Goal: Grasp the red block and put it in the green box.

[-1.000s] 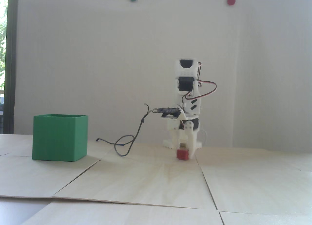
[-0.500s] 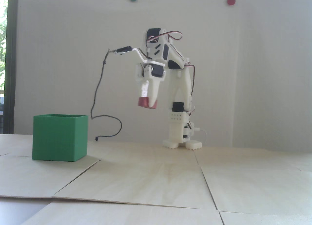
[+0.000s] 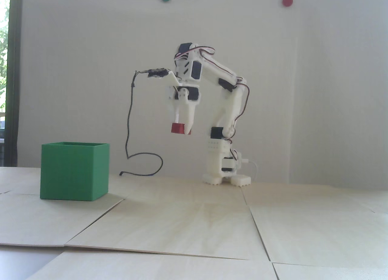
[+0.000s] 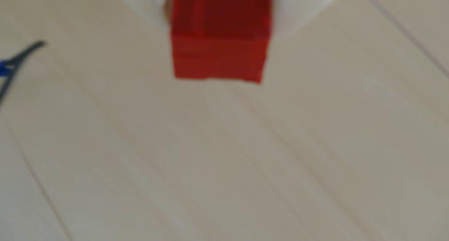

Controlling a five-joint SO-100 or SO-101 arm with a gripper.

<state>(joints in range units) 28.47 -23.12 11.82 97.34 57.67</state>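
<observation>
Presently, the red block (image 3: 178,128) is held clamped between the closed-in fingers of the gripper (image 3: 182,130), well above the table (image 3: 194,225). The green box (image 3: 74,170) is seen standing well apart, to the left in the fixed view.

Wrist view's all blur: the block (image 4: 218,49) runs off the top edge, white fingers (image 4: 303,10) either side barely show, a dark cable (image 4: 21,55) cut at the left; in the fixed view, box (image 3: 74,170) interior hidden
</observation>
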